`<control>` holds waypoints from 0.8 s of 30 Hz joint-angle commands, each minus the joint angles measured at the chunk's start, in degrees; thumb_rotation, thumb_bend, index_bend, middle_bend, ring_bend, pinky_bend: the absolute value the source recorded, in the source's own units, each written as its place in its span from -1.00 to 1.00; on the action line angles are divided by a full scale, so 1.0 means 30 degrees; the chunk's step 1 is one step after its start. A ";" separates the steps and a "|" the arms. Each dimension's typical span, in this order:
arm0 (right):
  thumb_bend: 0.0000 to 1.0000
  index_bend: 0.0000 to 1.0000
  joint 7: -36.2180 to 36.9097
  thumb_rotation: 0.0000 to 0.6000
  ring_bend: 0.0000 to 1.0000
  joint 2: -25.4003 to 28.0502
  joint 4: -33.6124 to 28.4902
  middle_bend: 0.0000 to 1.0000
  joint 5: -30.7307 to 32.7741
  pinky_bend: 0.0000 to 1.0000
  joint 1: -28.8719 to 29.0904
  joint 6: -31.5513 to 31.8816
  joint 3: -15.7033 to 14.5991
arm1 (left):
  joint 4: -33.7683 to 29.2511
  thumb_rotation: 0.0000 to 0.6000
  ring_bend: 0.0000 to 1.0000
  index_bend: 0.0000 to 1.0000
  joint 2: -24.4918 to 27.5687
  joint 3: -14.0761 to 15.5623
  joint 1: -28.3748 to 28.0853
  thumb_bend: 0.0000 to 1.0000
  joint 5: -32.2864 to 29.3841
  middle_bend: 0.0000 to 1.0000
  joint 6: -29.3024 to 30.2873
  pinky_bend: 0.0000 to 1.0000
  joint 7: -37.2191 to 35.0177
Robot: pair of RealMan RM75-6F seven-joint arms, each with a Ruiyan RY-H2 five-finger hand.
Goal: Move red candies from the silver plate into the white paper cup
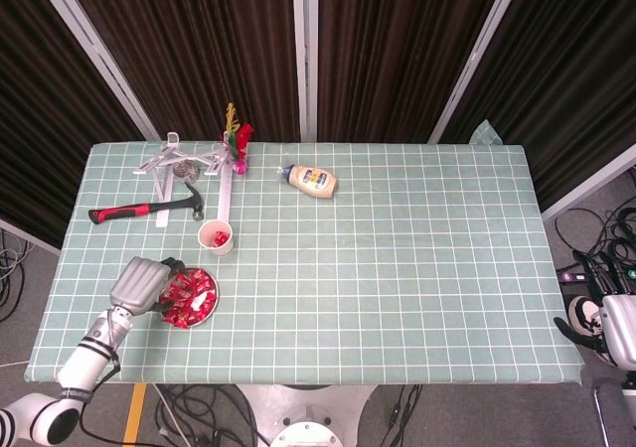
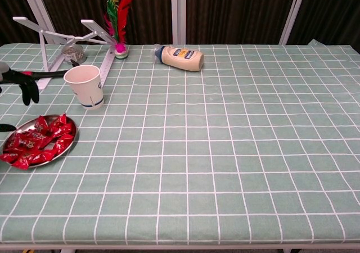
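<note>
"Where was the left hand (image 1: 139, 285)?"

"It was low at the left edge of the silver plate (image 1: 210, 303), with its dark fingers (image 2: 25, 86) spread apart and holding nothing."

"And the red candies (image 1: 186, 297)?"

"Most were piled on the plate. One was down in the white paper cup (image 1: 216, 236), just behind the plate."

"What about the right hand (image 1: 608, 330)?"

"It was far off past the table's right edge. I could not tell how its fingers were."
</note>
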 commanded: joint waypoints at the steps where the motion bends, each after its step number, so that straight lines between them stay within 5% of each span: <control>1: -0.80 -0.84 -0.0028 1.00 -0.98 0.0007 -0.0027 -0.69 -0.0020 -0.54 0.0019 0.0000 0.0004 | 0.0838 1.00 0.89 -0.09 -0.0868 0.0283 0.0274 -0.62 -0.0378 0.01 -0.0464 1.00 0.0432; 24: -0.80 -0.84 -0.0153 1.00 -0.98 0.0017 -0.0119 -0.69 0.0100 -0.53 0.0027 -0.0071 -0.0037 | 0.2246 1.00 0.89 -0.09 -0.2131 -0.0298 -0.0186 -0.58 -0.0552 0.02 -0.2012 1.00 0.0193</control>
